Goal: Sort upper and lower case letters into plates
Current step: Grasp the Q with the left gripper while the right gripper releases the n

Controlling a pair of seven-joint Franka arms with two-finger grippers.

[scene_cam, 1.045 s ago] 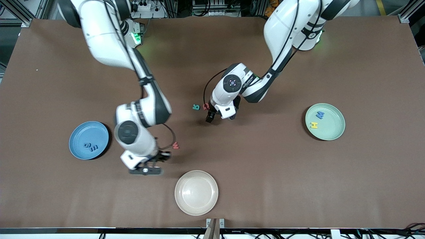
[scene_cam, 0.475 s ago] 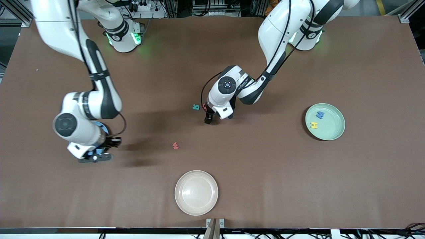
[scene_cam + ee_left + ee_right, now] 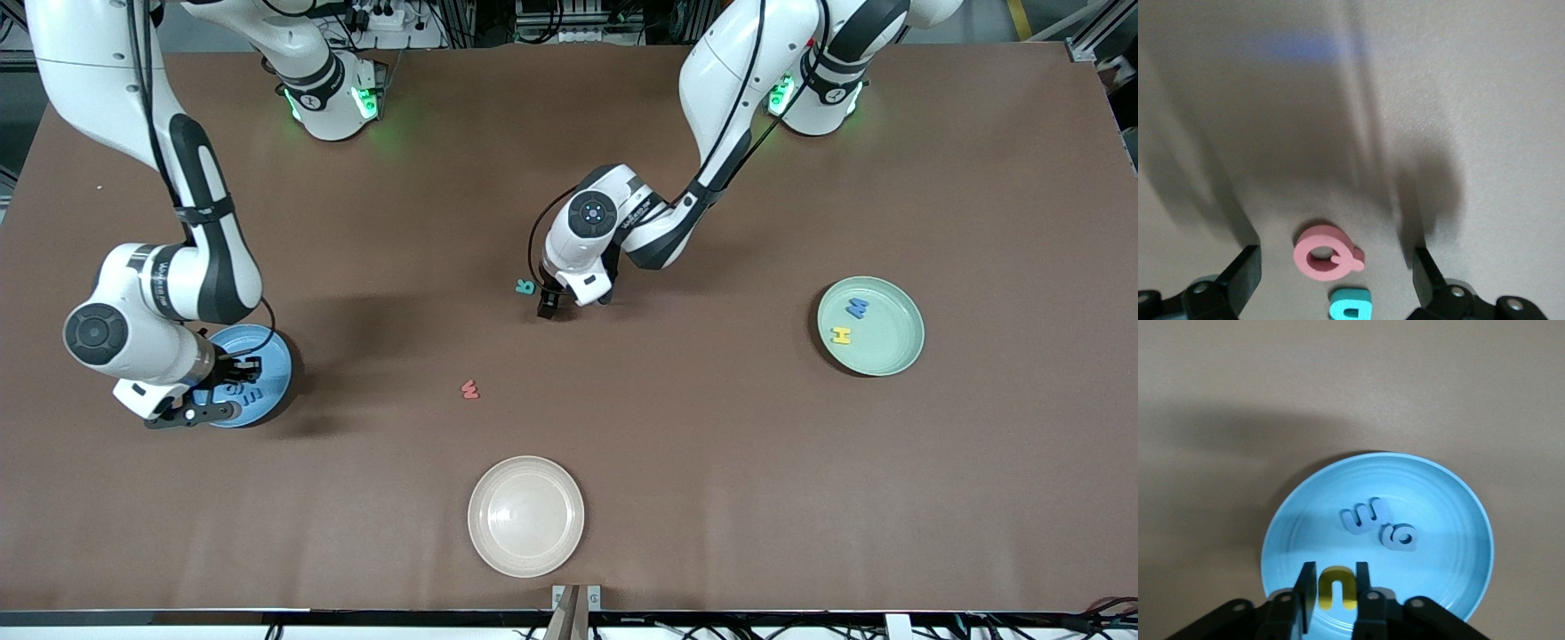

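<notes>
Since a second ago, when it hung near the red w point(image 3: 469, 389), the right gripper point(image 3: 222, 391) has been carried over the blue plate point(image 3: 277, 360) at the right arm's end of the table. A yellow letter point(image 3: 1336, 588) is clasped between its jaws just above the plate, so a drop is judged close. The left gripper point(image 3: 548, 307) has been eased toward the teal letter point(image 3: 525, 286) at mid-table. Only in the left wrist view is a pink letter point(image 3: 1326, 252) seen, lying on the table between jaws spread wide. Two blue letters point(image 3: 1381, 523) already in the plate are shown plainly by the right wrist view.
</notes>
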